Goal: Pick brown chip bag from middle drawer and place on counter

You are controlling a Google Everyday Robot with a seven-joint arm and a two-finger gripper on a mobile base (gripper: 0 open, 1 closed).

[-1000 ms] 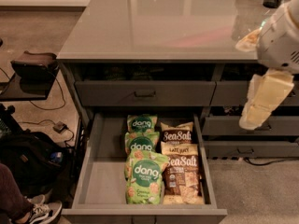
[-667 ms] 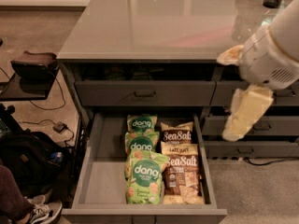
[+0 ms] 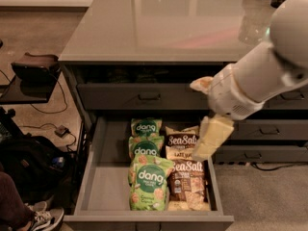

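**Arm.** White, thick-bodied. It enters from the upper right, crosses in front of the worktop [image 3: 159,28] edge and slopes down to the left, with the wrist in front of the shut upper drawer [image 3: 149,96].

**End effector [image 3: 207,146].** Cream-coloured, pointing down and slightly left. It hangs over the right rear part of the open middle drawer [image 3: 103,186], and its tip shows over the top right corner of the front Sea Salt bag [image 3: 182,139]. It is open. Nothing is seen in its hold.

**Middle drawer.** Pulled fully out, with a plain grey inside. The left part of the floor is bare and the bags lie in two columns.

**Brown chip bag [image 3: 187,184].** Lies flat at the front of the right column, lettering up. Further bags of the same kind lie behind it and overlap toward the rear.

**Green dang bags [image 3: 149,186].** Three in the left column, overlapping and touching the brown column.

**Worktop.** Glossy grey-green and reflective.

**Surroundings.**
- Narrower drawers [image 3: 269,129] with bar handles sit at the right, behind the arm.
- A dark backpack [image 3: 29,162] and a shoe [image 3: 41,218] lie on the floor at the left.
- A small black stand [image 3: 33,69] stands above them.
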